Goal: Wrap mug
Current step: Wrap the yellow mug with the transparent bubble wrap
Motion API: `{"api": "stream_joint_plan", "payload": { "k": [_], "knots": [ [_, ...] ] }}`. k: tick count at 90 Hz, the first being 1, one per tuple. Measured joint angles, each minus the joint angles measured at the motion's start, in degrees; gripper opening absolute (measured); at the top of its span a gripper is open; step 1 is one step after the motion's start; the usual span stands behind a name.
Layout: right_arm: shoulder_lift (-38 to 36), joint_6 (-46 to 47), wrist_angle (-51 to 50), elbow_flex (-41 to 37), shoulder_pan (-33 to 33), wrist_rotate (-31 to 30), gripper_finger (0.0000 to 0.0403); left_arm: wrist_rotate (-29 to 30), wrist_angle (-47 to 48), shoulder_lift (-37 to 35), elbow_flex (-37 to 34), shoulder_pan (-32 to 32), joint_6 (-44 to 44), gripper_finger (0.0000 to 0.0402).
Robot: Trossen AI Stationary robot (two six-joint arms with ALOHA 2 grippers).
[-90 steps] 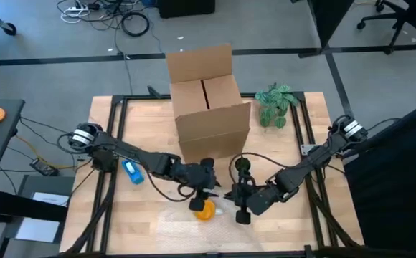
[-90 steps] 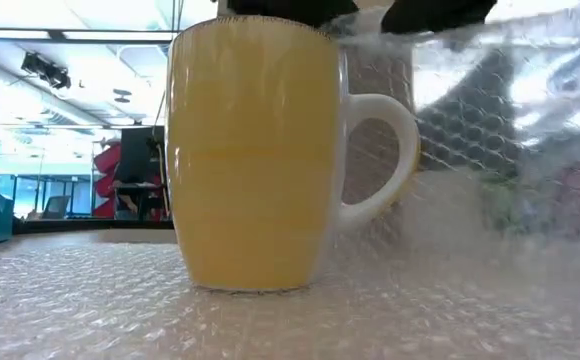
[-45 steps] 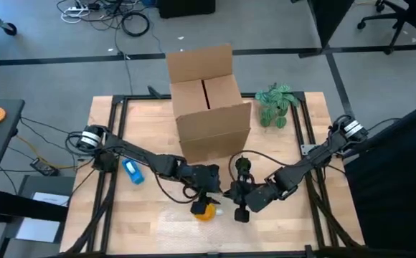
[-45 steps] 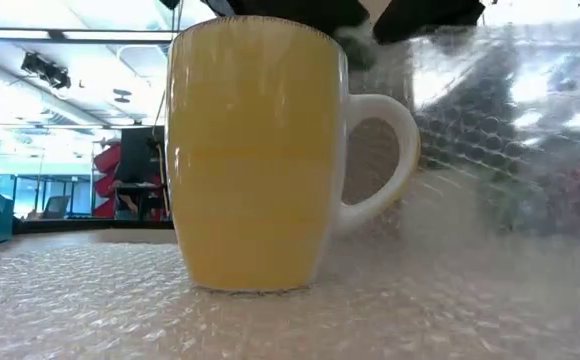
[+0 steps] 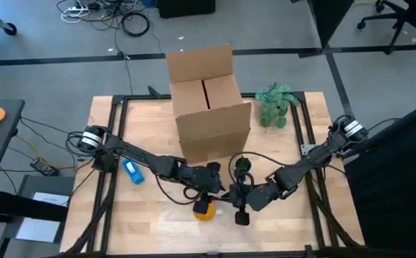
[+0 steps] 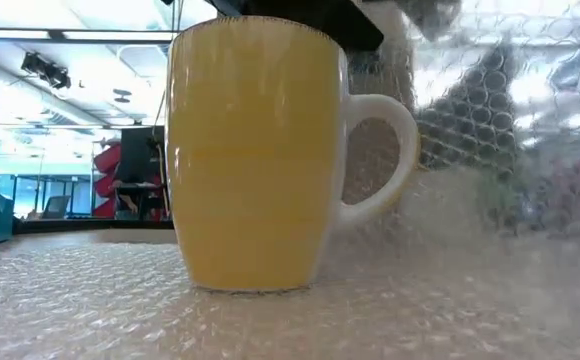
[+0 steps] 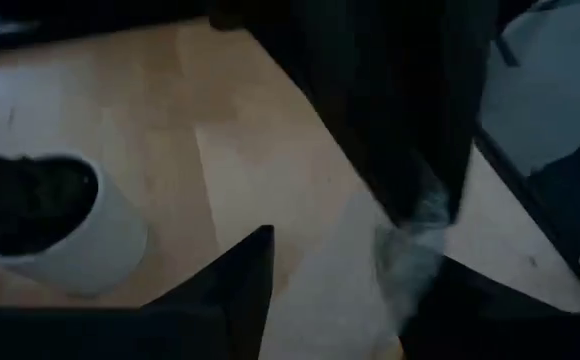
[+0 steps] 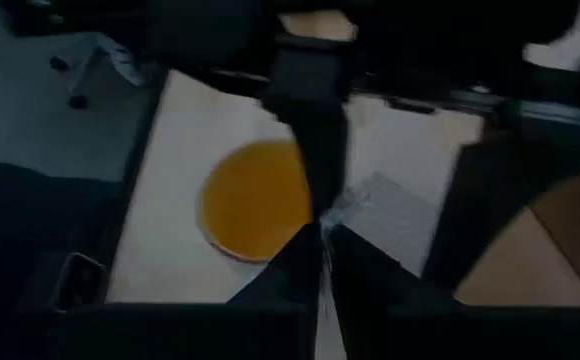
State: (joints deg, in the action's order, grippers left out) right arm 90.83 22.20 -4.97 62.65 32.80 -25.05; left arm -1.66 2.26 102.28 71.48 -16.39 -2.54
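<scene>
A yellow mug [image 6: 255, 150] stands upright on a sheet of bubble wrap [image 6: 290, 320], handle [image 6: 390, 150] toward the table's right. In the high view the mug [image 5: 205, 209] is near the front edge. My left gripper [image 5: 212, 189] hovers open just above the mug's rim. In the left wrist view its fingers [image 7: 245, 285] stand apart. My right gripper [image 5: 238, 203] is beside the handle, shut on the wrap [image 8: 385, 215]. Part of the wrap [image 6: 500, 130] rises behind the handle. My left gripper has a finger [image 8: 315, 130] over the mug's rim; whether it touches the mug, I cannot tell. My right gripper pinches an edge of the bubble wrap [image 8: 355, 205] between its two fingers, coming from the table's right. That edge is lifted and stands beside the mug's handle; the rest lies flat under the mug.
An open cardboard box [image 5: 208, 100] stands at the table's far middle, with a small green plant [image 5: 274, 104] to its right. A blue object [image 5: 133, 172] lies at the left. A white pot [image 7: 55, 230] shows in the left wrist view.
My left gripper has moved a little toward the near edge, to just over the mug. My right gripper has carried the lifted wrap edge toward the mug, so the wrap now stands higher and closer by the handle. The mug has stayed put.
</scene>
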Motion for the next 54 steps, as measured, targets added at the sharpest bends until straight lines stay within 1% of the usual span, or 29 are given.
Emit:
{"api": "stream_joint_plan", "payload": {
  "k": [7,16,20,29,36,44,54],
  "knots": [
    [0.0,0.0,0.4,0.0,0.1,1.1,0.0021,-0.1,0.0,0.0,0.0,-0.5,-2.2,0.0097],
    [0.0,0.0,0.3,0.0,0.1,1.3,0.0045,-0.1,0.1,0.0,0.0,-1.0,-3.5,0.003],
    [0.0,0.1,0.3,0.0,0.2,1.3,0.0056,-0.4,0.6,0.0,0.0,-1.2,-3.5,0.0013],
    [-0.2,1.2,0.3,0.0,1.1,1.3,0.008,-0.2,1.6,-0.3,0.0,-1.4,-3.5,0.0008],
    [-0.3,3.1,0.1,0.0,2.6,1.3,0.0091,0.0,1.7,-1.0,0.0,-1.6,-3.3,0.0003],
    [-0.5,5.6,-1.0,0.0,4.8,1.3,0.0093,0.1,2.0,-2.1,0.0,-1.6,-3.3,0.0001],
    [-1.3,11.4,-5.1,0.0,7.9,1.3,0.0091,3.1,3.6,-2.9,0.0,-1.7,-3.3,0.0001]
  ]
}}
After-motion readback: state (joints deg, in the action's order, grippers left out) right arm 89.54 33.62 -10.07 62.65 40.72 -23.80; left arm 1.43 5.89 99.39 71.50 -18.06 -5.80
